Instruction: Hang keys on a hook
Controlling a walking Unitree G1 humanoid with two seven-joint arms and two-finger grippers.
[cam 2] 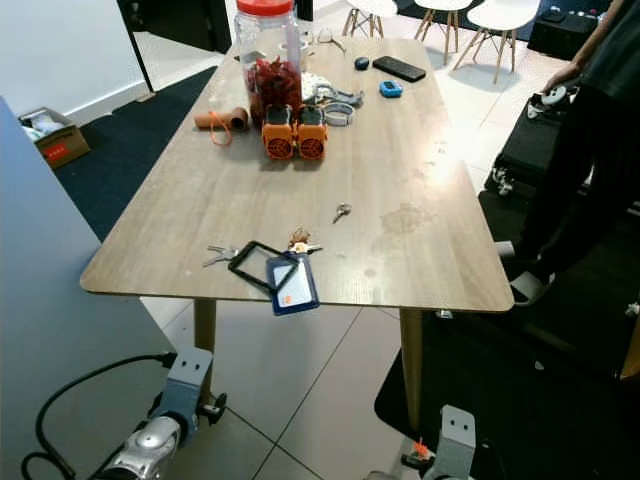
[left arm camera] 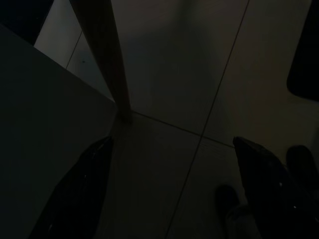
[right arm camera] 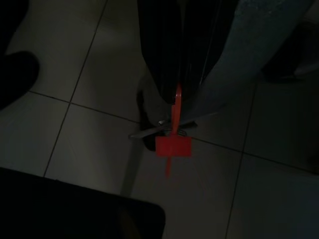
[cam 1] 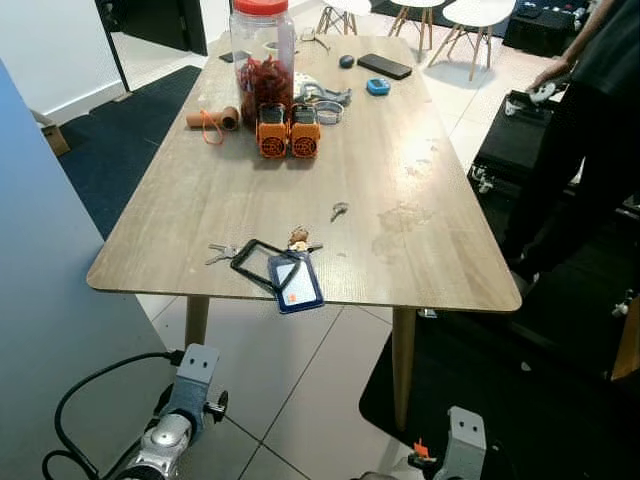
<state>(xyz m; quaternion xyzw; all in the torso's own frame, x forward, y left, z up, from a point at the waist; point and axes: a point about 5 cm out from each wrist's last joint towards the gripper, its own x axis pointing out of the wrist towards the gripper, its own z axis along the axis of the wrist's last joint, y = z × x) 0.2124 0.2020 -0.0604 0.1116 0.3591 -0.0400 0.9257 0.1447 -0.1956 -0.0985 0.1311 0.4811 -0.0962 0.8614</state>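
My right gripper (right arm camera: 174, 102) hangs low over the tiled floor, shut on a red-tagged key (right arm camera: 173, 146). A bit of metal (right arm camera: 152, 131) shows beside the tag. In the left wrist view my left gripper (left arm camera: 169, 199) hangs open near a table leg (left arm camera: 102, 59), with nothing between its fingers. On the wooden table (cam 1: 200, 190) near the front edge lie a key bunch (cam 1: 299, 240), a black frame with a blue card holder (cam 1: 295, 282), loose keys (cam 1: 220, 253) and a single key (cam 1: 339, 210).
A red-lidded jar (cam 1: 262, 55), two orange devices (cam 1: 288, 133), a phone (cam 1: 384, 66) and small items sit at the table's far end. A person in black (cam 1: 590, 120) stands at the right. A grey-blue panel (cam 1: 50, 300) is at my left; a dark mat (cam 1: 470, 380) covers the floor right.
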